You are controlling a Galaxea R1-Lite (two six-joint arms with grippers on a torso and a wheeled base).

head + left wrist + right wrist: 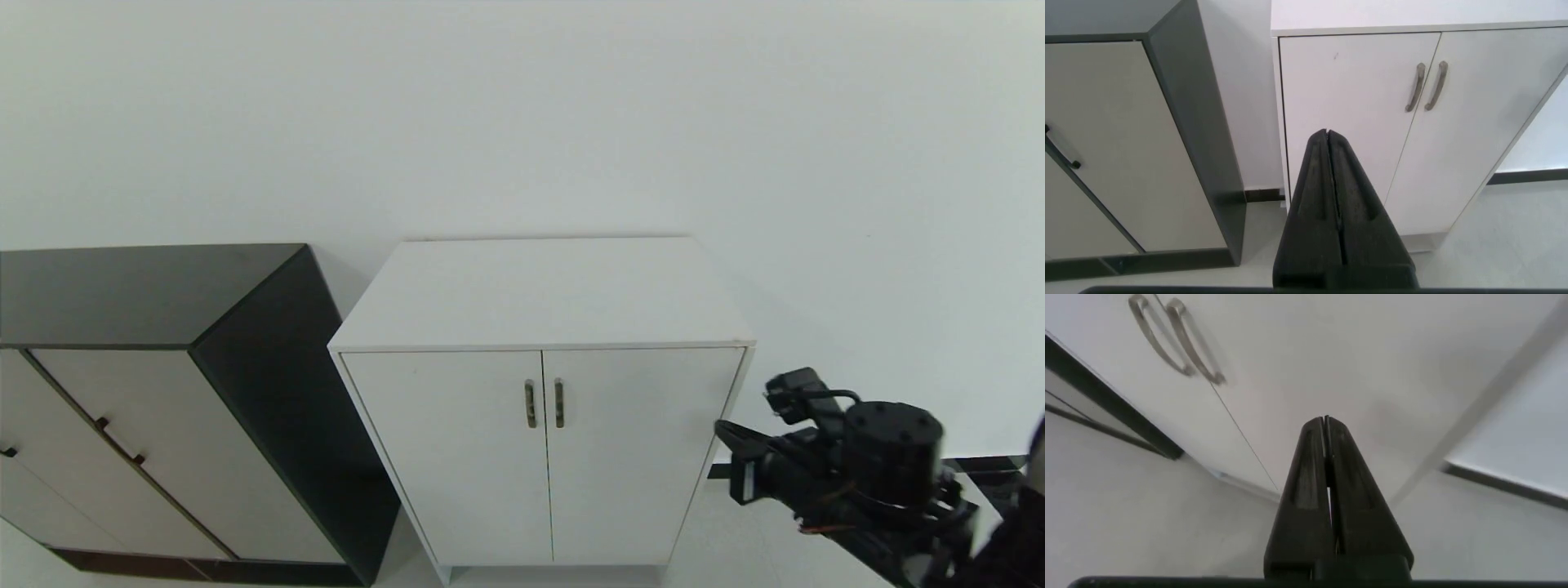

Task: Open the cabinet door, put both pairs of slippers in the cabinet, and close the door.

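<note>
A white two-door cabinet stands against the wall with both doors closed. Its two metal handles sit side by side at the centre seam. My right gripper is shut with nothing in it, in front of the right door and below the handles. In the head view the right arm hangs beside the cabinet's right edge. My left gripper is shut and empty, held back from the left door, with the handles off to one side.
A dark cabinet with pale door fronts stands close on the left of the white one, with a narrow gap between them. The floor in front is pale. A dark baseboard runs along the wall at the right.
</note>
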